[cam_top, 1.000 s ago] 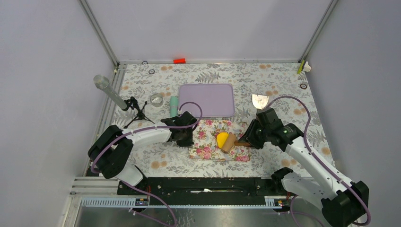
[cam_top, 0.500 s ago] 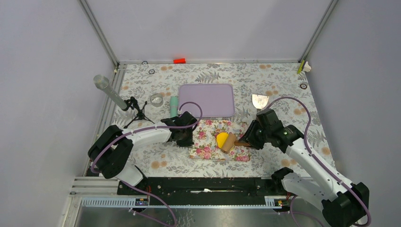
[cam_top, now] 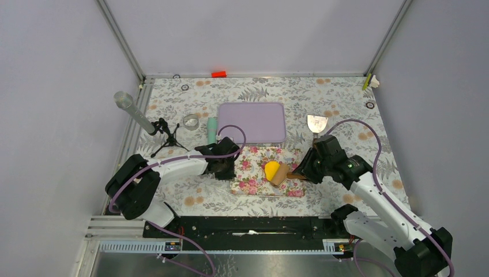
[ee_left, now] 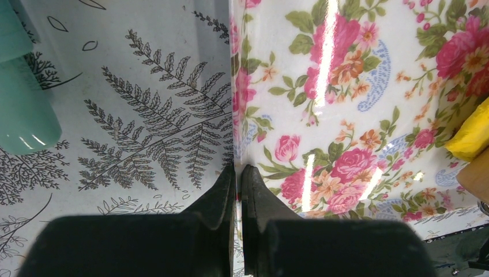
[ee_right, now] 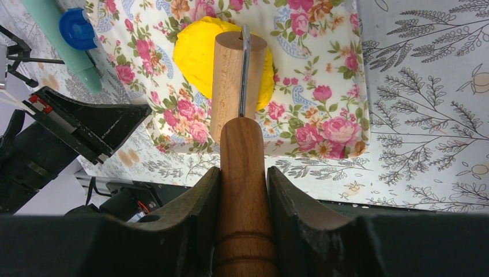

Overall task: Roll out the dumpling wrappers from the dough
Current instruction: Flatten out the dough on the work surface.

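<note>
The dough (cam_top: 269,168) is a bright yellow lump on a floral mat (cam_top: 254,180); it also shows in the right wrist view (ee_right: 196,52). My right gripper (cam_top: 300,171) is shut on the handle (ee_right: 242,167) of a wooden rolling pin. The pin's barrel (ee_right: 229,81) lies across the dough's right side. My left gripper (ee_left: 237,169) is shut, pinching the mat's left edge (ee_left: 233,115), and sits at the mat's left side in the top view (cam_top: 226,167). No dumpling wrappers are in view.
A purple tray (cam_top: 252,122) lies behind the mat. A teal cylinder (cam_top: 211,130), a clear ring (cam_top: 191,122) and a small tripod (cam_top: 165,135) stand to the left. A metal scraper (cam_top: 316,123) lies behind my right arm.
My right gripper and the rolling pin have shifted very slightly over the dough. The left gripper has stayed on the mat's edge.
</note>
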Action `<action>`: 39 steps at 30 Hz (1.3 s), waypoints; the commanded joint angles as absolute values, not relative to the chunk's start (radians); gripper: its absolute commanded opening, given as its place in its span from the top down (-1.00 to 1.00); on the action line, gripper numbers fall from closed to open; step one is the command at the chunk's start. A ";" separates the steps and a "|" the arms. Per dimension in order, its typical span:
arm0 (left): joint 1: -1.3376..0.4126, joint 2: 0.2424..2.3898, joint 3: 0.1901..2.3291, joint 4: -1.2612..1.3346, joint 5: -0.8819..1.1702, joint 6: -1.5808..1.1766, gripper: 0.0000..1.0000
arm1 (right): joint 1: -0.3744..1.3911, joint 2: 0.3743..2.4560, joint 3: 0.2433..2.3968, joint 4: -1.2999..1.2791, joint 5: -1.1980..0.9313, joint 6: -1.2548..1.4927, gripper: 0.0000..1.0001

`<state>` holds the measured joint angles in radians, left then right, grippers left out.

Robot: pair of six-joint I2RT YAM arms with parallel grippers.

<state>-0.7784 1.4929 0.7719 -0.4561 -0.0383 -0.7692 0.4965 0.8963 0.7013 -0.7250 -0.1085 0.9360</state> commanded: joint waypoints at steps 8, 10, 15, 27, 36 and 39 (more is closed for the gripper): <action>-0.774 1.465 0.754 -0.580 -0.123 -0.709 1.00 | 0.494 0.923 0.651 -0.961 0.138 0.875 1.00; -0.775 1.466 0.758 -0.581 -0.122 -0.707 1.00 | 0.494 0.934 0.656 -0.960 0.140 0.872 1.00; -0.774 1.482 0.766 -0.578 -0.118 -0.710 1.00 | 0.524 0.964 0.653 -0.947 0.128 0.903 1.00; -0.775 1.491 0.782 -0.580 -0.115 -0.701 1.00 | 0.534 1.007 0.576 -0.856 0.120 0.942 1.00; -0.775 1.503 0.786 -0.573 -0.103 -0.693 1.00 | 0.547 1.052 0.575 -0.794 0.109 0.948 1.00; -0.775 1.508 0.781 -0.566 -0.093 -0.691 1.00 | 0.557 1.076 0.593 -0.779 0.110 0.947 1.00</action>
<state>-0.7700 1.4914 0.7773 -0.4938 -0.0673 -0.7567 0.5430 0.9611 0.6731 -0.5968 -0.0803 0.9821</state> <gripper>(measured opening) 0.036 0.391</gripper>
